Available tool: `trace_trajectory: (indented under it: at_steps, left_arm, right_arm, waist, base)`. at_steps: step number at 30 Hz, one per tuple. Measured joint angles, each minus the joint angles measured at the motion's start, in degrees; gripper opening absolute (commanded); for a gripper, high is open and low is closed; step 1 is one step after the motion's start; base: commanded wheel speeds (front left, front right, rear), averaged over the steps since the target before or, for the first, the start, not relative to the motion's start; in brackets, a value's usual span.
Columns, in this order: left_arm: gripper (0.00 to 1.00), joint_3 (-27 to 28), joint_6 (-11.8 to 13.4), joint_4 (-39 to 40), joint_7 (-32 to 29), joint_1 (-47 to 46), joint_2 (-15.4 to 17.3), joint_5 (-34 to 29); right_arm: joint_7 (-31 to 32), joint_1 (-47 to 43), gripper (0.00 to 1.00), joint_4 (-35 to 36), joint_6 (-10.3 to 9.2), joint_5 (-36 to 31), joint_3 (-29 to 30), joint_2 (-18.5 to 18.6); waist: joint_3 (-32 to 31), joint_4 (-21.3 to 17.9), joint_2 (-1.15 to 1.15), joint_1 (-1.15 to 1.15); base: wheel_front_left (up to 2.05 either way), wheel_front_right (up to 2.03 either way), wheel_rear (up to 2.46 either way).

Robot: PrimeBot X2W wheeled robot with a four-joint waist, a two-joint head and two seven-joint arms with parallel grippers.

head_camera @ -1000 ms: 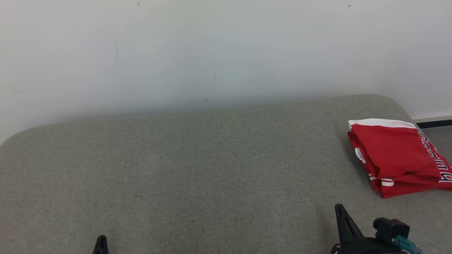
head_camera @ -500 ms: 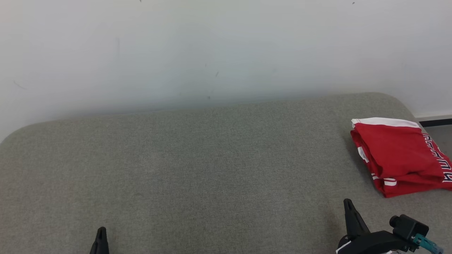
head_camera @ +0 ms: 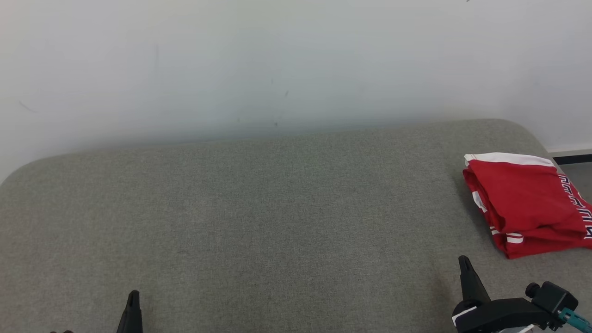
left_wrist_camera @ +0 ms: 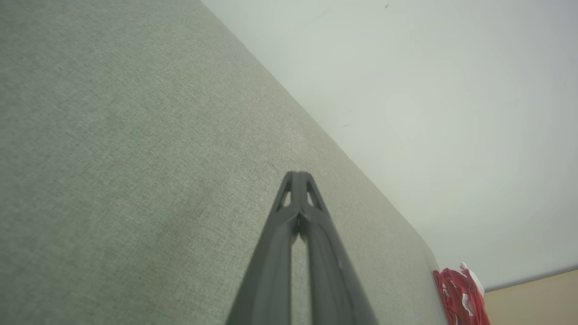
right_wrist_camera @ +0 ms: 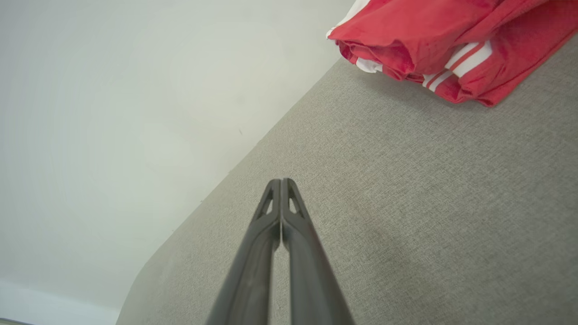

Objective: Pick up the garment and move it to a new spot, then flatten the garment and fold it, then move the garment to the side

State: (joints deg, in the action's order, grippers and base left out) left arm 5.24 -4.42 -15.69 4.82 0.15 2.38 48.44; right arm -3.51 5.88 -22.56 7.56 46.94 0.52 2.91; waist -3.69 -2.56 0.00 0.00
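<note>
Grey cushion (head_camera: 277, 208); garment (head_camera: 522, 203), white edge wallward

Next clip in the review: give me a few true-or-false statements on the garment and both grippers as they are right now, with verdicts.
1. The red garment lies folded near the right end of the grey padded surface. True.
2. The right gripper is clamped on the garment. False: it is shut on nothing and is apart from the cloth.
3. The left gripper is shut and holds nothing. True.
4. The garment is spread flat in the middle of the surface. False: it is a folded bundle by the right edge.
</note>
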Motion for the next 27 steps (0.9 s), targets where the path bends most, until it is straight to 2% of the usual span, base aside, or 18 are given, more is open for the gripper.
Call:
trace_trajectory:
  at_steps: [27]
  left_arm:
    - [0.0, 0.5, -1.2, 0.5, -4.5, -2.5, 0.1, 17.3]
  right_arm:
    - [4.0, 0.1, 0.0, 3.3, 0.0, 18.1, 2.4, 0.0]
  waist:
    - [1.2, 0.8, 0.0, 0.0]
  base:
    - [0.0, 0.0, 0.0]
